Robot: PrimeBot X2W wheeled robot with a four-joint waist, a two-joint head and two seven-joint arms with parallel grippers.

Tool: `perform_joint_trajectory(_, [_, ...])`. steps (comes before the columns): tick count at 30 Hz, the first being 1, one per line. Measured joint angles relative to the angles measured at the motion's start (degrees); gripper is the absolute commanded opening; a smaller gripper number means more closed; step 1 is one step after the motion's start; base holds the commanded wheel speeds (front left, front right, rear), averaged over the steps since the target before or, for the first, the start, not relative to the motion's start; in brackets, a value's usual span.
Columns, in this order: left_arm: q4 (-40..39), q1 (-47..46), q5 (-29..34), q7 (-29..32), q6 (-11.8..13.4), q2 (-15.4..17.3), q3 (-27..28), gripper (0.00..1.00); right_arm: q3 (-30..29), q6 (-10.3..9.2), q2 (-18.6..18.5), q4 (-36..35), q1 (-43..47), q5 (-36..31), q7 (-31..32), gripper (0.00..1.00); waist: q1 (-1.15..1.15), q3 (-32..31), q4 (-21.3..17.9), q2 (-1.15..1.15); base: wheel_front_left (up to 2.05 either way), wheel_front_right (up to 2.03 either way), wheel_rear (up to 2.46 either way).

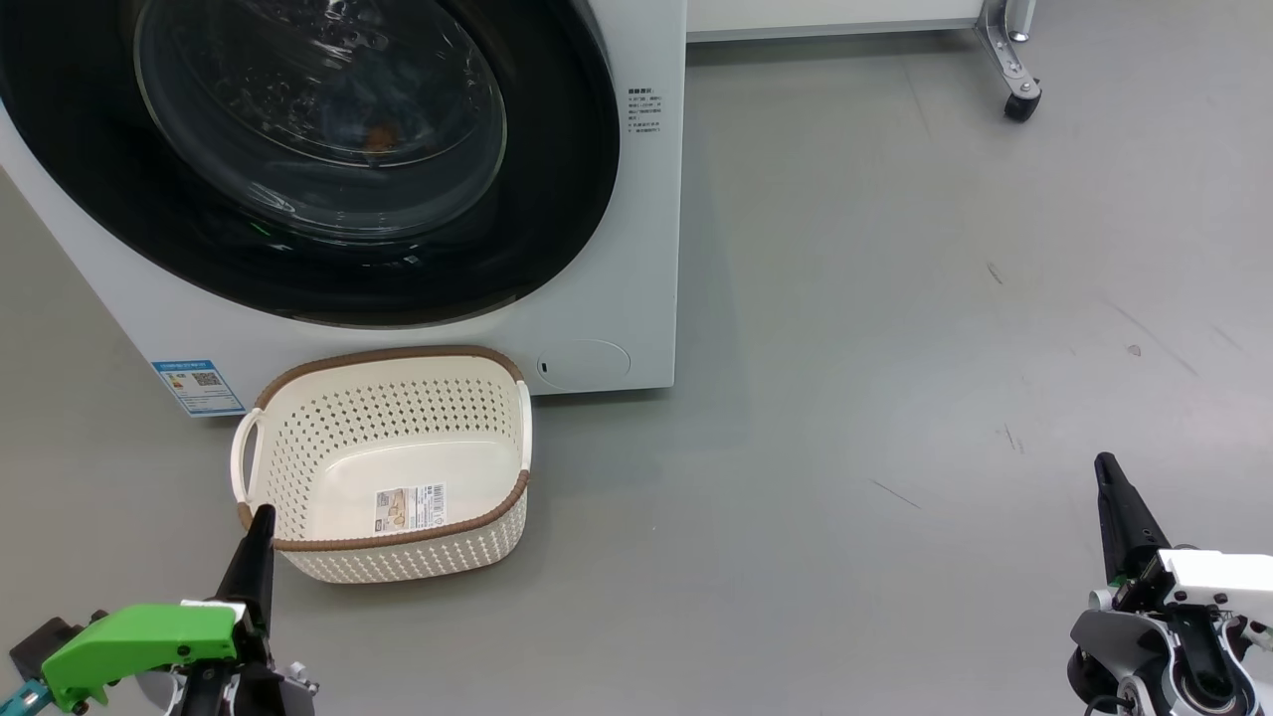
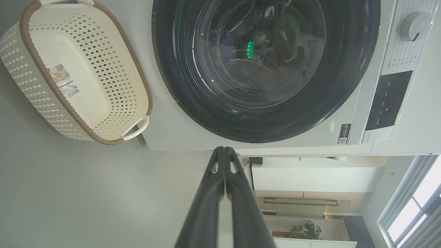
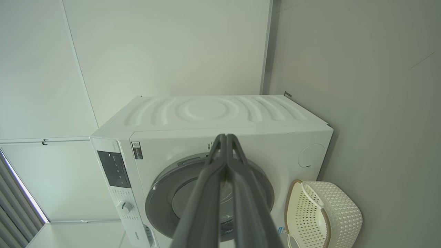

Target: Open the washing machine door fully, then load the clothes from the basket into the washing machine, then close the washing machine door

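Grey floor (image 1: 895, 348), scuffed, under both arms

- Left gripper (image 1: 262, 515): fingers pressed together, nothing between them. The same shows in its wrist view (image 2: 224, 150)
- Right gripper (image 1: 1104, 465): fingers also pressed together, holding nothing; its wrist view agrees (image 3: 225, 136)
- Basket (image 1: 388, 467): on the floor just ahead of the left gripper. In the head view the tip overlaps its near left rim; contact cannot be told. Its pale bottom and barcode sticker (image 1: 410, 505) are in plain sight. It lies well off to the left of the right gripper
- Machine (image 1: 636, 298): stands directly beyond the basket, ahead of the left gripper, with the basket's far rim up against its front. From the right wrist it sits straight ahead of the fingertips
- Door (image 1: 557, 199): black ring lies flush on the machine front, shut. It is up and ahead of the left fingertips
- Clothes (image 1: 378, 139): a small orange-brown scrap seen dimly through the glass, inside the drum; the rest is lost in reflections
- Blue label (image 1: 199, 386): low on the machine front, ahead of the left gripper
- Castor (image 1: 1022, 99): far ahead of the right gripper
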Motion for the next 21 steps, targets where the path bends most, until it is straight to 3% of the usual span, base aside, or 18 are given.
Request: perform_joint_trajectory(21, [0.68,-0.07,0.0,0.05,0.0,0.0,0.07,0.0,-0.07,0.01,0.01,0.2,0.0,0.0,0.18,0.0,0.0,-0.02,0.0,0.0,0.0,0.0,0.0])
